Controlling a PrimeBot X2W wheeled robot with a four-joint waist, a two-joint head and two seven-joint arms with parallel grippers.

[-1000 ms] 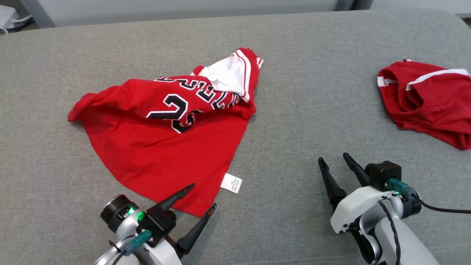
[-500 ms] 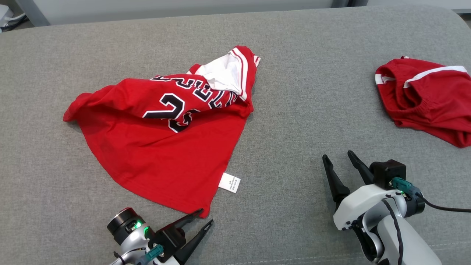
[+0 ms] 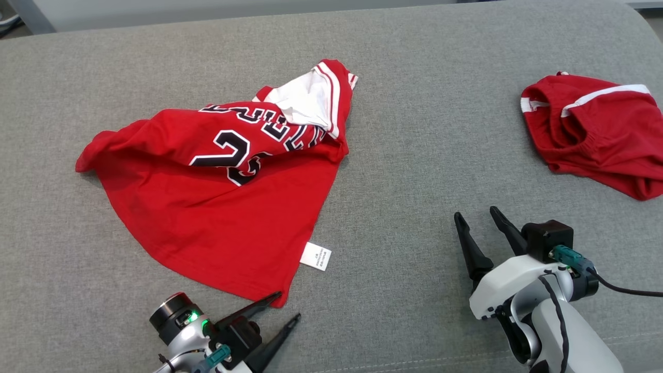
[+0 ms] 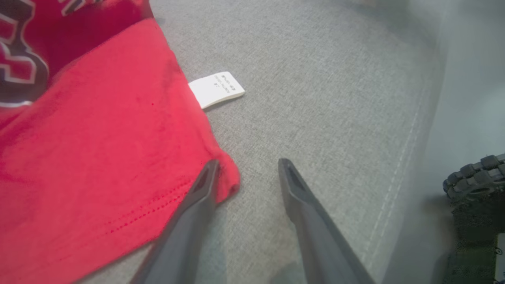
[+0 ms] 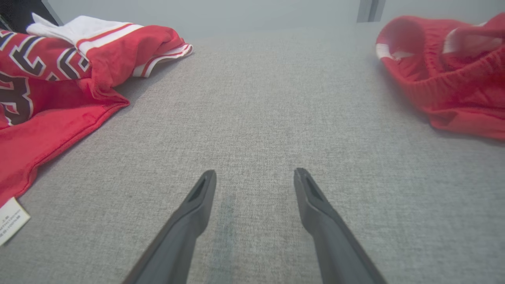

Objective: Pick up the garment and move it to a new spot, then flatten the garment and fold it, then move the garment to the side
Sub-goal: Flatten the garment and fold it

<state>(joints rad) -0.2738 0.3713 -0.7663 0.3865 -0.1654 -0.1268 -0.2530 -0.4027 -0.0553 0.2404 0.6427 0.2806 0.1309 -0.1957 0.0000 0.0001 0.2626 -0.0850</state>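
Garment (image 3: 222, 207): red jersey with black-and-white numerals, white lining exposed at the upper fold; lying crumpled and part-doubled on grey cushion (image 3: 414, 129), left of centre in the head view; neither flattened nor folded, so judged to be at the pick-up stage. Care label (image 3: 316, 256) projecting from the right edge; hem corner (image 3: 282, 298) pointing toward the robot. Left gripper (image 3: 289, 304) set at that corner, fingers moderately parted, nothing held; placement judged deliberate, a free corner being the easiest part to pinch off a flat surface. Right gripper (image 3: 475, 212) well apart to the right over bare cushion, parted, empty; judged parked clear until a second grasp point is needed. Second red garment (image 3: 595, 134) at far right, apart from both grippers.

Left wrist view: one fingertip overlapping the hem corner (image 4: 229, 181), the other over bare cushion; corner beside rather than squarely between the jaws; contact with cloth not determinable. Stitched hem line visible; fabric thin and soft, likely to slip from a shallow pinch.

Right wrist view: fingers spread over bare cushion; garment (image 5: 59, 98) off to the left, second red garment (image 5: 446, 79) to the right, neither touched.
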